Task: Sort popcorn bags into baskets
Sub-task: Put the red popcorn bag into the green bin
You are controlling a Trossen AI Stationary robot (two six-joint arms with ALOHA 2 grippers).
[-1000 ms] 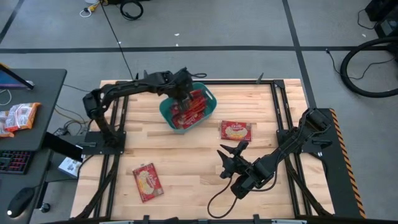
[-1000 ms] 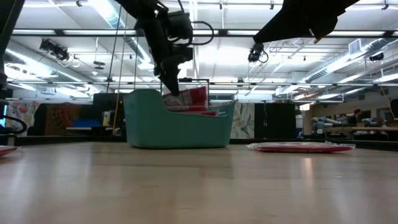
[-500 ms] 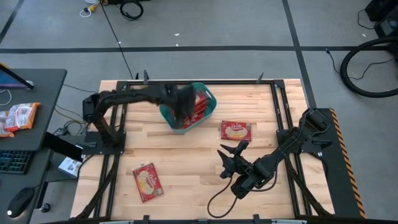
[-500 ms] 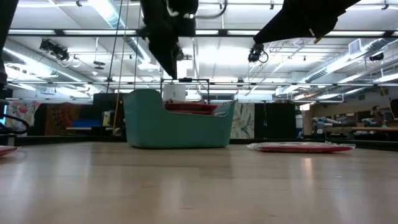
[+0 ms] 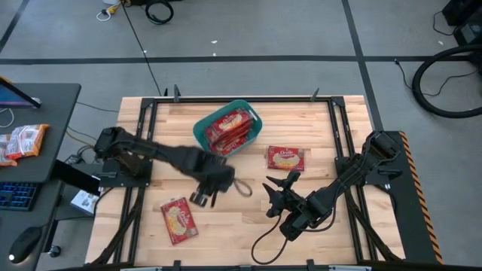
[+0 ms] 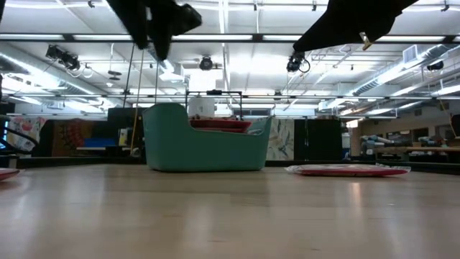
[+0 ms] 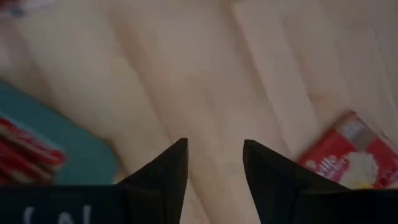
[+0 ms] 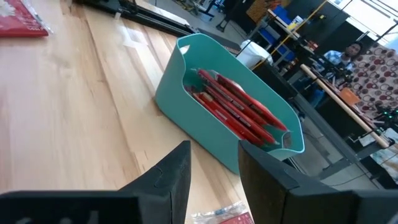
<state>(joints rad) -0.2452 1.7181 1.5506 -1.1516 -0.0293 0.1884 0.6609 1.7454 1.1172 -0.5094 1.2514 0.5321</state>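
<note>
The teal basket (image 5: 200, 138) stands at the table's far middle with several red popcorn bags (image 5: 228, 126) in it, also seen in the right wrist view (image 8: 233, 106). One bag (image 5: 286, 158) lies flat to the basket's right. Another bag (image 5: 178, 220) lies flat near the table's front left and shows in the left wrist view (image 7: 351, 158). My left gripper (image 5: 202, 199) hangs open above the bare wood between basket and front-left bag, its fingers (image 7: 168, 168) pointing down with nothing between them. My right gripper (image 5: 280, 182) waits open, right of centre, facing the basket (image 8: 214, 158).
Black frame rails (image 5: 343, 150) run along the table's left and right sides. A cable loop (image 5: 242, 188) hangs by the left wrist, and another cable (image 5: 263, 241) trails near the front edge. A desk at the left (image 5: 45, 113) carries orange-and-white packets (image 5: 22, 141).
My left gripper let go of a popcorn bag it held upright in the basket, and the bag fell flat onto the others. The gripper then rose a little and swung from over the basket toward the table's near edge, turning about its own axis on the way.
</note>
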